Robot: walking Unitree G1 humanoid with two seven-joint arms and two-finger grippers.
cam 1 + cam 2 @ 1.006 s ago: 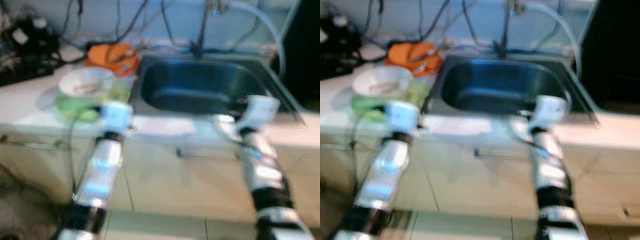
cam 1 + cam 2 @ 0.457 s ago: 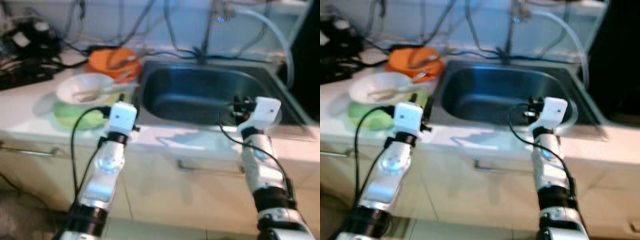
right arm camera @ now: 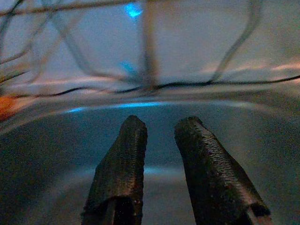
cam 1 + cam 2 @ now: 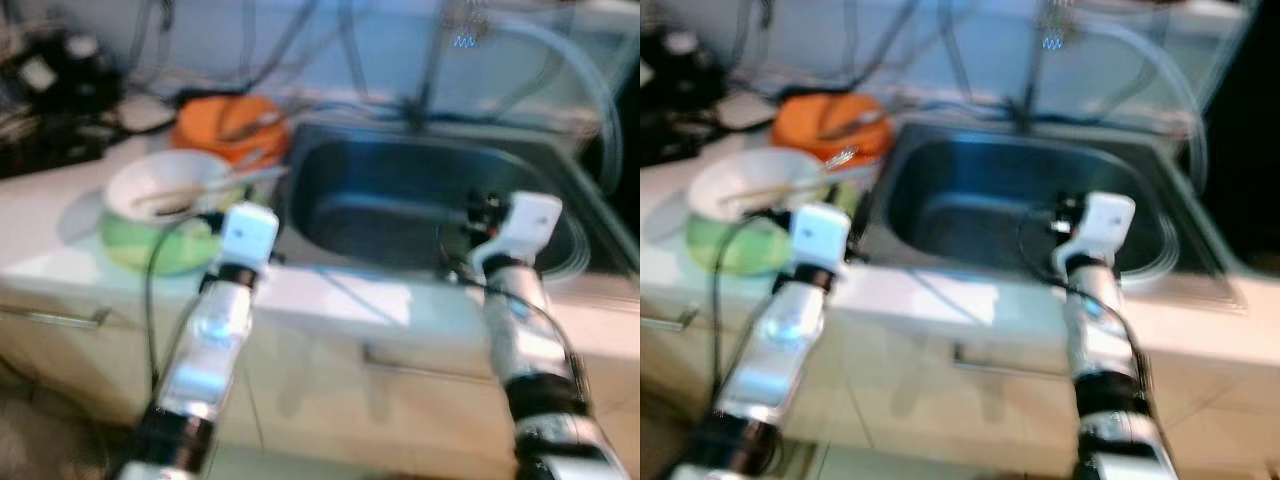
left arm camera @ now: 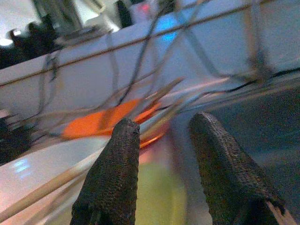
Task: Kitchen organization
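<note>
Now the whole scene sits larger and lower in the head views than half a second ago, which reads as the camera closing in on the surface [image 4: 60,255] rather than the dishes moving: the robot is approaching the sink [image 4: 420,205] and the picture is blurred with that motion. Both arms keep their raised, forward pose. The left claw [image 5: 161,154] is released, its two black fingers apart with nothing between them, and it points just past the right side of the white bowl [image 4: 165,190] that sits on a green plate [image 4: 160,245] just left of the sink; thin sticks, likely chopsticks [image 4: 195,190], lie across the white bowl, and an orange bowl [image 4: 235,125] stands just behind, nearer the wall. The right claw [image 3: 157,164] is likewise released and empty, held over the near edge of the sink basin, which looks bare, a pale hose [image 4: 580,110] curving down from the tap [image 4: 440,60] outside it, on the right. A tangle of dark cables [image 4: 60,80] and gear lies at the far left of the surface. Judging from this, no dish is yet handled; the approach seems nearly done, and the stacked dishes look like the first thing within the left arm's reach, though the loose sticks could slide off if the stack is tipped.
</note>
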